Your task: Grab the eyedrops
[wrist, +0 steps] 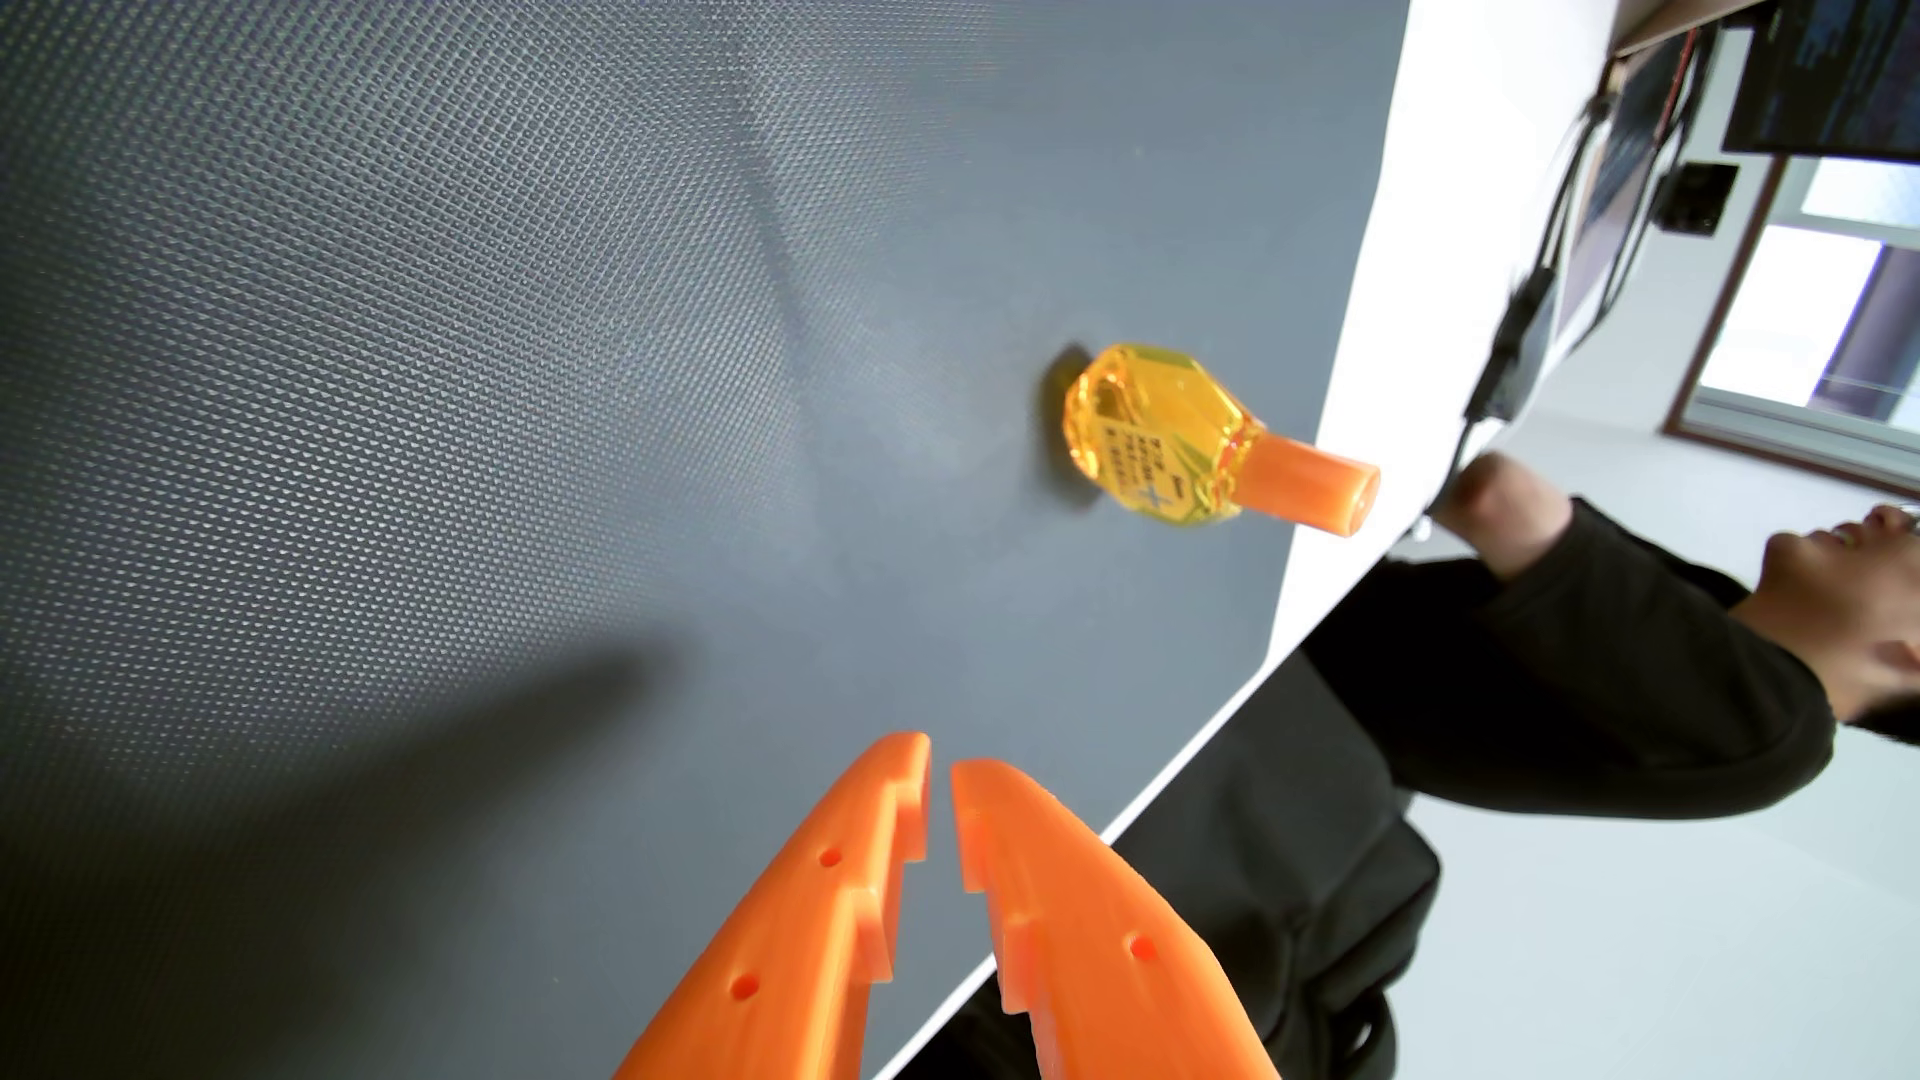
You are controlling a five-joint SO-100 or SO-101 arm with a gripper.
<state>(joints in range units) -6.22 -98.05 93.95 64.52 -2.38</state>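
Observation:
The eyedrops (1164, 436) are a small clear yellow faceted bottle with an orange cap, standing on the dark grey textured mat (468, 363) close to its right edge in the wrist view, cap pointing right in this sideways picture. My gripper (940, 768) enters from the bottom with two orange toothed fingers. Its tips are nearly together with a narrow gap and nothing between them. The bottle sits well above and to the right of the tips, apart from them.
The mat lies on a white table (1455, 208) whose edge runs diagonally at the right. A person in a black sleeve (1621, 665) sits beyond that edge. Cables (1538, 291) hang near the upper right.

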